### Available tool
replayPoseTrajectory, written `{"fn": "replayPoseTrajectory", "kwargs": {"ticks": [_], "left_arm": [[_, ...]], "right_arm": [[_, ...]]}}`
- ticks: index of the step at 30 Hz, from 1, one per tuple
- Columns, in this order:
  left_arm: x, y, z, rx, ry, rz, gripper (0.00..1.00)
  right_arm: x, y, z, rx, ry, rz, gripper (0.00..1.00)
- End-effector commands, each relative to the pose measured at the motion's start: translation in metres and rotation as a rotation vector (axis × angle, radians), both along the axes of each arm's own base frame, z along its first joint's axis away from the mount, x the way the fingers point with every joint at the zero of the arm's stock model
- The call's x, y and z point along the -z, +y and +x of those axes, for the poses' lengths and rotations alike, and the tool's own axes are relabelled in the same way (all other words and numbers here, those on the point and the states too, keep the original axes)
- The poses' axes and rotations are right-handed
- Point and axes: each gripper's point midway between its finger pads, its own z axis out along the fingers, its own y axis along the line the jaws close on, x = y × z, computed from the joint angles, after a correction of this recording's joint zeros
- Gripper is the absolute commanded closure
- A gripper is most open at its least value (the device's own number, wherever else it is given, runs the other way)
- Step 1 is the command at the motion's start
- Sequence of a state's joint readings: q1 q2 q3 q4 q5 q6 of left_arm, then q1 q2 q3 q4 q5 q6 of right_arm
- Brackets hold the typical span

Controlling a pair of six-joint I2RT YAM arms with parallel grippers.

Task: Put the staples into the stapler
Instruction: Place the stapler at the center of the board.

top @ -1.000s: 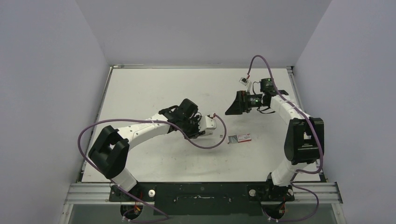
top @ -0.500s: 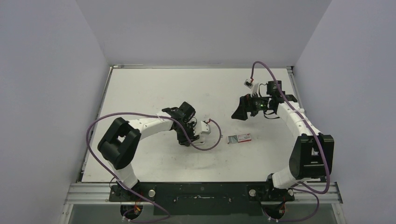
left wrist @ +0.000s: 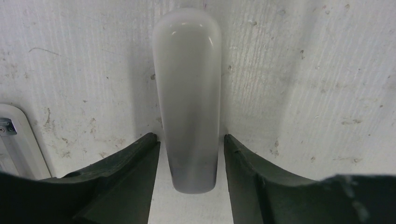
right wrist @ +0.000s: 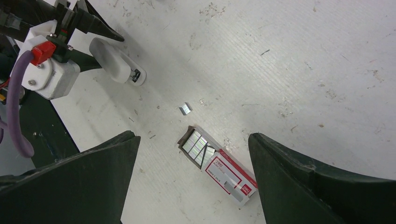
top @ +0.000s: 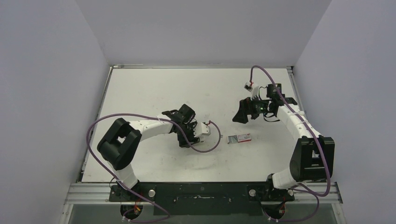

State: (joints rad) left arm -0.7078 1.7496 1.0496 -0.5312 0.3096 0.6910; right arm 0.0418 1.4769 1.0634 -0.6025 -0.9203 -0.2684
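Centrally, low in the right wrist view, the staples (right wrist: 197,144) lie untouched between the wide-spread fingers of the right gripper (right wrist: 192,136). The left gripper (left wrist: 190,136) narrowly flanks the stapler (left wrist: 188,84); whether it grips, I cannot tell.

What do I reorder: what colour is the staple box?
Box: red and white; right wrist view.

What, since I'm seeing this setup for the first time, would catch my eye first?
A white stapler lies near the middle of the table, between the fingers of the left gripper. To its right, an opened red-and-white box shows silvery staples, and one short loose strip lies between box and stapler. The right gripper hangs wide open, raised, near the box.
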Motion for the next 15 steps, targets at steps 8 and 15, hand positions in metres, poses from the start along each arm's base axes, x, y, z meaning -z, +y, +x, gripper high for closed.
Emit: {"fn": "replayPoseTrajectory", "kwargs": {"ticks": [8,15], "left_arm": [[-0.05,-0.002,0.022,-0.068,-0.19,-0.126,0.39],[-0.134,0.014,0.04,-0.212,-0.297,-0.306,0.21]], "right_arm": [[-0.028,-0.013,0.012,0.018,-0.16,-0.101,0.1],[-0.052,-0.035,0.035,0.194,-0.23,-0.187,0.1]]}}
